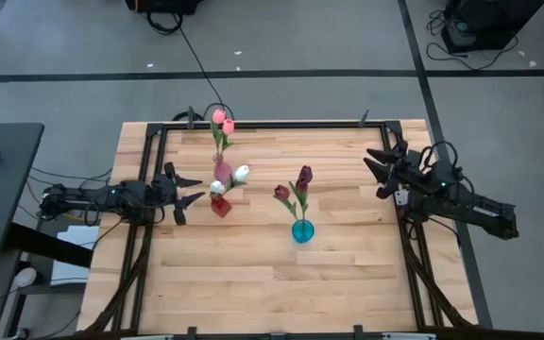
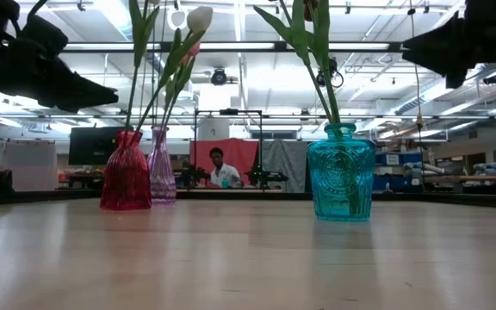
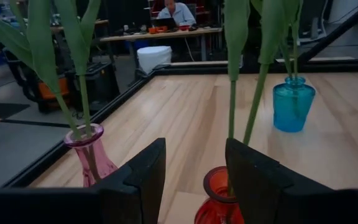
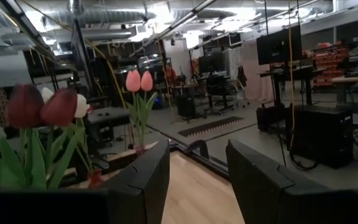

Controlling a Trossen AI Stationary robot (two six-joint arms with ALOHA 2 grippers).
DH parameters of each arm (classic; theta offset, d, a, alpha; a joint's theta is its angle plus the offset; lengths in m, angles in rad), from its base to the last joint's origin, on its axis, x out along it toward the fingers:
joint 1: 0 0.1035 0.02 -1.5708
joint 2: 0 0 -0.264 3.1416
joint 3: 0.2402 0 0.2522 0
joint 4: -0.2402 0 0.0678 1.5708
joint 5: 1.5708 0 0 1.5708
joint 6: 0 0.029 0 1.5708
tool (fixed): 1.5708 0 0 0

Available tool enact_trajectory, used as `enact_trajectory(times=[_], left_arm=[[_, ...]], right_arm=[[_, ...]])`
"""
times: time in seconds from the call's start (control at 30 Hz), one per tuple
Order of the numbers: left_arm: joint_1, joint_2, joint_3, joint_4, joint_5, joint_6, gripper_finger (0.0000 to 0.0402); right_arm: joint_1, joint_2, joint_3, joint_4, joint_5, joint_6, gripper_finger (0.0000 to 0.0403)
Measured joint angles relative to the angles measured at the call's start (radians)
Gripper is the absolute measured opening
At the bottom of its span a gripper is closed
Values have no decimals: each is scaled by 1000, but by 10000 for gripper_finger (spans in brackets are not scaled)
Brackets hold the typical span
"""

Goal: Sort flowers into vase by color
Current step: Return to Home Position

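Hovering beside the red vase [image 1: 220, 206], left gripper [image 1: 199, 188] partly open, empty, right gripper [image 1: 370, 161] apparently likewise

We find three vases on the bench [image 1: 348, 283], with flowers [image 1: 223, 121] in each. The far vase [image 1: 221, 171] stands just at 12 o'clock of the near vase [image 1: 220, 206]. The third vase [image 1: 302, 229] stands at 4 o'clock of that pair. The left claw [image 1: 200, 188] hangs at the pair's 9 o'clock, and the right claw [image 1: 370, 159] is well apart at 3 o'clock.

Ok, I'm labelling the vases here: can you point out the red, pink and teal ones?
red vase [image 2: 126, 179], low view, middle of its body.
pink vase [image 2: 164, 172], low view, middle of its body.
teal vase [image 2: 341, 181], low view, middle of its body.
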Motion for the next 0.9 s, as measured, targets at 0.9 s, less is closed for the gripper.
enact_trajectory(times=[0.9], left_arm=[[0, 0, -4, 80, 0, -19, 172]], right_arm=[[0, 6, -216, 187, 18, 24, 169]])
